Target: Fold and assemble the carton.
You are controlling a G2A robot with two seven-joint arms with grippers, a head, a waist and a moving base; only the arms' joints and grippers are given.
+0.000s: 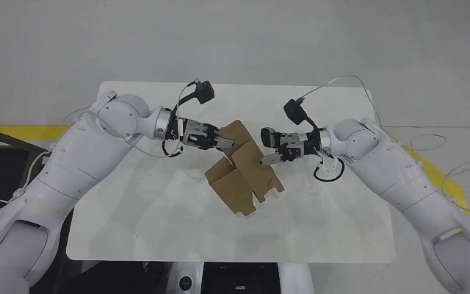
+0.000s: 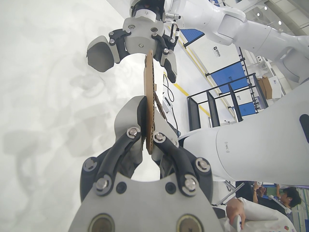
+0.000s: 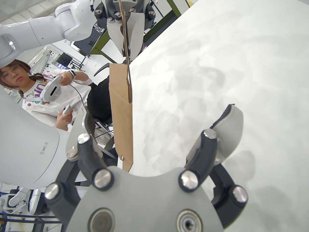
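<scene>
From my remote seat I see a left arm [image 1: 81, 154] and a right arm [image 1: 400, 173] in smooth, glossy white shells with rounded joints. Each wrist carries a small black camera pod [image 1: 203, 91] fed by a looping cable [image 1: 181, 94]. The left gripper [image 2: 149, 112] has a grey metal palm plate and black linkage bars pinned with silver screws [image 2: 133, 132]. Its pale grey fingers have dark pads. The right gripper [image 3: 157, 121] is built alike.

Edge-on from the left wrist, the carton [image 2: 149, 85] hides its faces; one corner is buried between the pads of the left gripper [image 2: 147, 112], contact with the right gripper [image 2: 135, 66] impossible to tell
</scene>
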